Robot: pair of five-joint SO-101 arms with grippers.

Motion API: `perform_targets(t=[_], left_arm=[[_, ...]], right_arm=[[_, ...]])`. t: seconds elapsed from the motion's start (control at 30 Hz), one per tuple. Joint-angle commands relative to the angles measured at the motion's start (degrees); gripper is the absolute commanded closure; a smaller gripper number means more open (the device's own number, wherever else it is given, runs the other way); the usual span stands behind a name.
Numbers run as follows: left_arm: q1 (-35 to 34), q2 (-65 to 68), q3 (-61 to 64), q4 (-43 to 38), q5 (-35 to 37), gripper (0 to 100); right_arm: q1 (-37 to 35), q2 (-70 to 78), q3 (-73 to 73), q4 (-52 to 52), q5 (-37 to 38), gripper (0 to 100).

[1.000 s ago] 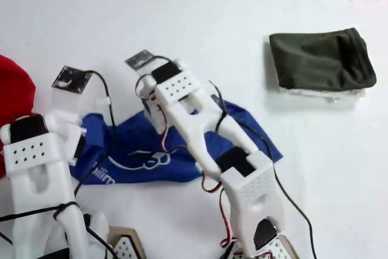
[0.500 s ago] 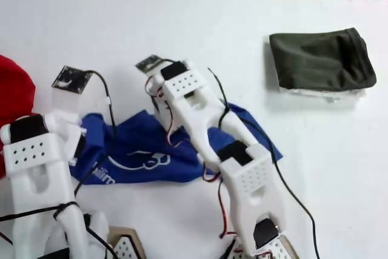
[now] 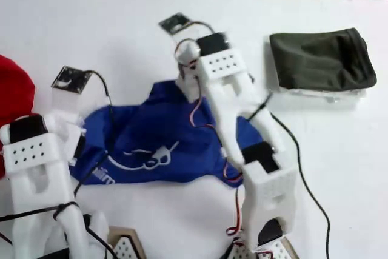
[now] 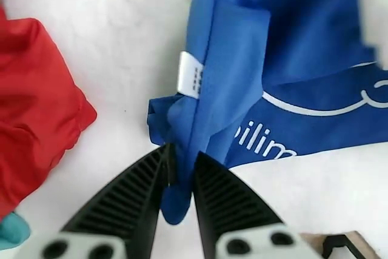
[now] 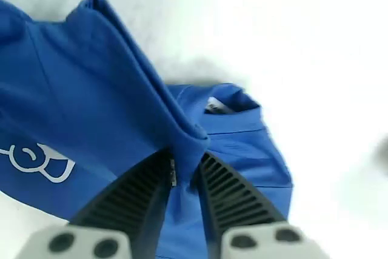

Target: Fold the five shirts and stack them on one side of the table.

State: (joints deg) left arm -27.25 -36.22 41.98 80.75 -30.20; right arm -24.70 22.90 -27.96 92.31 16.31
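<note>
Two SO-101 arms are holding a crumpled blue shirt (image 3: 157, 144) between them, apparently opening it out before a fold. The left gripper (image 4: 180, 156) is clenching a bunched edge of the cloth, its jaws closing on a fold just below a small white label (image 4: 193, 82). The right gripper (image 5: 185, 162) is pinching a raised ridge of the same fabric at the far end of the garment. Between the two grippers the blue shirt is sagging in loose creases on the white table (image 3: 91, 22), its printed side facing up. To do this step well, both pinches are probably needing to stay firm while the arms draw apart evenly, so that the cloth is going taut and settling flat rather than twisting. A red shirt (image 4: 36, 101) is lying just beside the left gripper on its outer side, with a scrap of teal cloth (image 4: 12, 235) next to it, so that side is offering little room. A folded dark green shirt (image 3: 321, 59) is sitting near the right gripper on its outer side, close enough to be snagged by a wide swing. The open room is lying ahead of both grippers, towards the table's far edge.
</note>
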Motion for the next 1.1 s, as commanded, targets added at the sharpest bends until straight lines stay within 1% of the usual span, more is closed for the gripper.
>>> perform_targets(t=[0.0,0.1,0.17,0.33,0.47,0.6,0.73,0.97,1.07], left_arm=[[0.4,-0.7,-0.7,-0.4,-0.2,98],[3.3,-0.7,-2.3,0.4,2.8,98],[5.4,-0.7,-6.4,3.0,5.0,98],[11.5,-0.7,-23.4,13.6,7.0,98],[17.4,-0.5,-36.9,19.2,8.9,98],[21.6,-0.7,-46.3,20.0,10.8,98],[23.6,-0.7,-52.1,20.0,10.8,98],[23.4,-0.9,-61.0,21.5,10.8,98],[23.3,-3.9,-62.0,21.5,10.7,98]], right_arm=[[1.7,-7.0,-2.5,0.2,0.6,98.0],[3.6,-10.5,-3.2,0.2,0.6,98.0],[5.4,-15.0,-3.5,0.4,0.4,98.0],[10.7,-29.8,-3.8,-0.6,0.8,98.0],[14.7,-39.4,-3.3,-0.3,4.6,98.1],[20.7,-47.4,-3.7,-0.4,7.3,98.1],[24.6,-53.8,-3.3,-0.7,9.5,98.1],[28.8,-61.2,-3.4,-3.7,10.4,98.1],[30.4,-64.6,-3.9,-4.8,10.3,98.1]])
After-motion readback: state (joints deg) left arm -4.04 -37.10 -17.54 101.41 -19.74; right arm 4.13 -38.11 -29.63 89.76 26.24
